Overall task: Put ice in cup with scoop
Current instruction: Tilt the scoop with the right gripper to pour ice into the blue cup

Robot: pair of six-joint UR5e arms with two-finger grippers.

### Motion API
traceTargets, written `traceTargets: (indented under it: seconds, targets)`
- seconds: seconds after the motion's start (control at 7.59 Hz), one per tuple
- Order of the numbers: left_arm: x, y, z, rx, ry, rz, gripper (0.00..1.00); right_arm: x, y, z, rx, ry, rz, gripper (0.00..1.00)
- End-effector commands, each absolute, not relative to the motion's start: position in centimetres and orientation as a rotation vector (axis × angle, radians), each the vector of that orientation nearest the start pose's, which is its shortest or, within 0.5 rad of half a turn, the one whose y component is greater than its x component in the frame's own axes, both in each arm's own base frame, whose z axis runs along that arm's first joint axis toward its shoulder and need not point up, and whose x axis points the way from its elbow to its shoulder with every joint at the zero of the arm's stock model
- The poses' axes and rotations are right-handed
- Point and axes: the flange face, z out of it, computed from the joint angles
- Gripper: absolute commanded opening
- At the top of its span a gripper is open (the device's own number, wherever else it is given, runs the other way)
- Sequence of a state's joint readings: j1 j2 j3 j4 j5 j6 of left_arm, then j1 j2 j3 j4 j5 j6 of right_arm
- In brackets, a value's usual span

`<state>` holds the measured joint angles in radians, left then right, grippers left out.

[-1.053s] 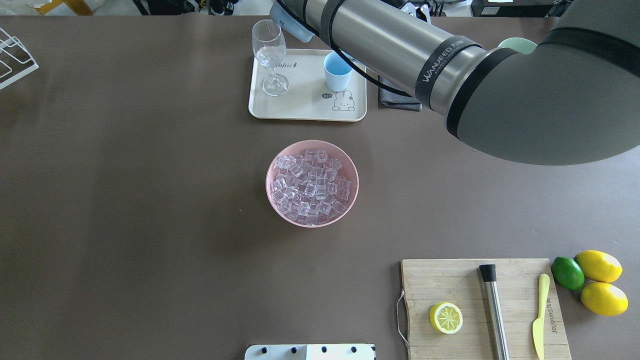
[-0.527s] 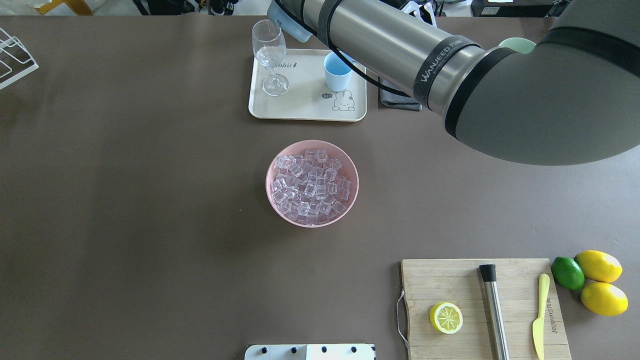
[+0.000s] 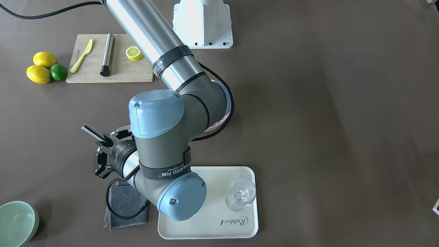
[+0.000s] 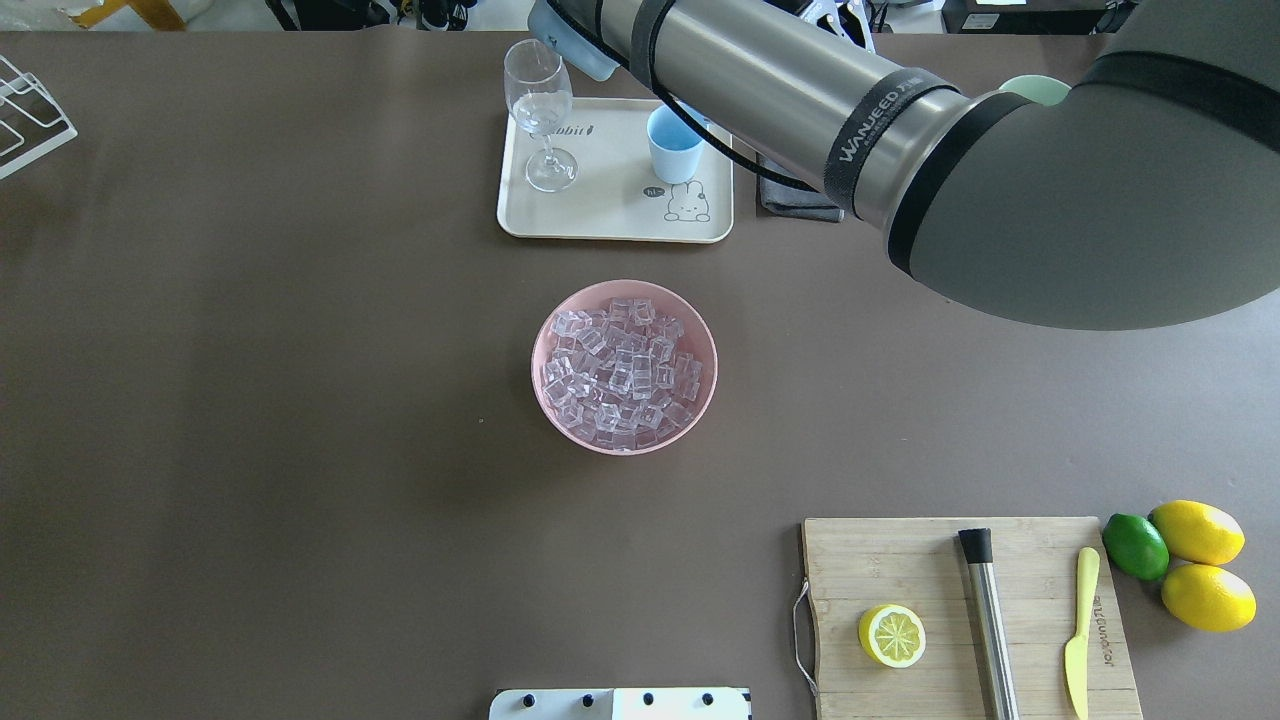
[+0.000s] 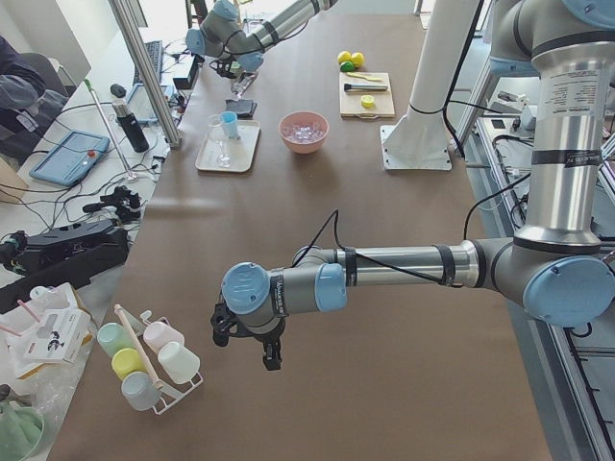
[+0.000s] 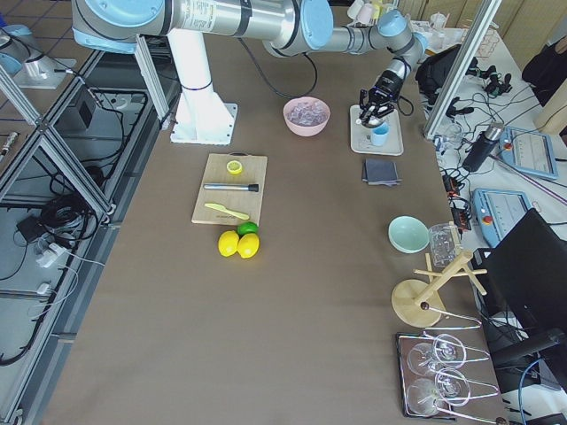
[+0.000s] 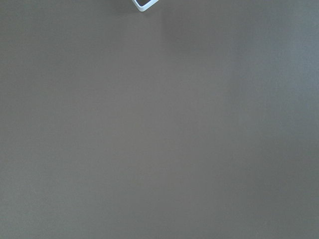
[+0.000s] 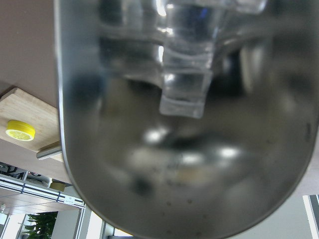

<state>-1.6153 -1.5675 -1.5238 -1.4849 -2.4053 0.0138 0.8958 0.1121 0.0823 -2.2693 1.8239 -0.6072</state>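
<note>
Well, the tabletop (image 4: 300, 400) is one long slab under a matte brown covering. Aluminium posts hem it in, and benches cluttered with cables and screens run beyond its operators' edge. One white pedestal (image 3: 202, 24) stands at the middle of the robot's edge.

Counting up: one pink bowl (image 4: 540, 345) sits at the centre, heaped with ice (image 4: 622, 375), too many cubes to count. One cream tray (image 3: 209, 219) lies near the operators' edge at mid-length. It carries one stemmed glass (image 3: 240, 193) and one light-blue cup (image 4: 672, 150), standing apart, the cup on the half toward the right end. Just beside that end of the tray lies one grey cloth (image 3: 125, 202), and further toward the right end sits one pale-green bowl (image 3: 15, 223).

Near the robot's edge, toward the right end, one wooden board (image 4: 900, 560) bears one half lemon (image 4: 891, 635), one steel cylinder (image 4: 990, 630) and one yellow-green knife (image 4: 1080, 630). Beside it cluster two whole lemons (image 4: 1196, 532) and one lime (image 4: 1135, 546).

The right end effector (image 6: 372, 111) hangs close by the cup and grips the scoop (image 8: 184, 164), whose trough fills the wrist view with a few cubes in it. The left end effector (image 5: 252, 346) hovers over bare brown toward the left end; it is wide open.
</note>
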Motion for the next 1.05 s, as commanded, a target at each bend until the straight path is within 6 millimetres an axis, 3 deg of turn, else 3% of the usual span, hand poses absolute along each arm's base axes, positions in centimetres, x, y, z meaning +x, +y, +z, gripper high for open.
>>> traceTargets:
  seconds: [0.0, 0.92]
  targets:
    - [-8.1, -47.7, 68.7, -0.104, 0.837, -0.086, 0.98, -44.3, -73.2, 15.9, -0.518, -0.207, -1.2, 0.0]
    - [-8.1, -47.6, 68.9, -0.106, 0.837, -0.089, 0.98, -44.1, -73.3, 14.9, -0.504, -0.184, -1.196, 0.0]
